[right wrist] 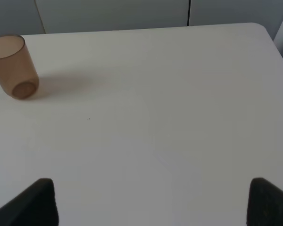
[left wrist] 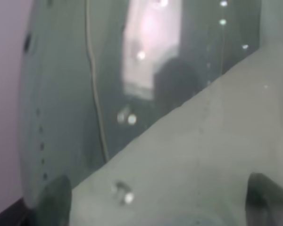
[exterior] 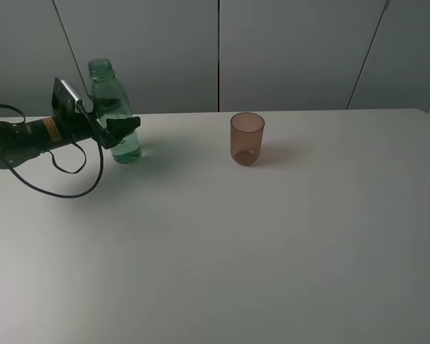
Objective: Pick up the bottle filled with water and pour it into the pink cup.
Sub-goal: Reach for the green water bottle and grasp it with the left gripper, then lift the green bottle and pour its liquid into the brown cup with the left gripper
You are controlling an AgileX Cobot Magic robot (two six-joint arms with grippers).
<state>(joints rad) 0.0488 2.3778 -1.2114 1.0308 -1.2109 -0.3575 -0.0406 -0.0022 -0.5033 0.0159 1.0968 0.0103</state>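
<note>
The green transparent bottle (exterior: pixel 111 100) stands upright at the table's back left, partly filled with water. My left gripper (exterior: pixel 125 132) reaches in from the left, its fingers spread wide on either side of the bottle's lower body. In the left wrist view the bottle (left wrist: pixel 132 117) fills the frame, with a dark fingertip in each lower corner. The pink cup (exterior: pixel 246 138) stands upright to the right of the bottle, apart from it. It also shows in the right wrist view (right wrist: pixel 13 66). My right gripper (right wrist: pixel 155 207) is open and empty over the table, far from the cup.
The white table (exterior: pixel 272 251) runs to a grey panelled wall at the back. A black cable (exterior: pixel 64 183) loops from the left arm onto the table beside the bottle. The table's right corner (right wrist: pixel 269 33) shows in the right wrist view.
</note>
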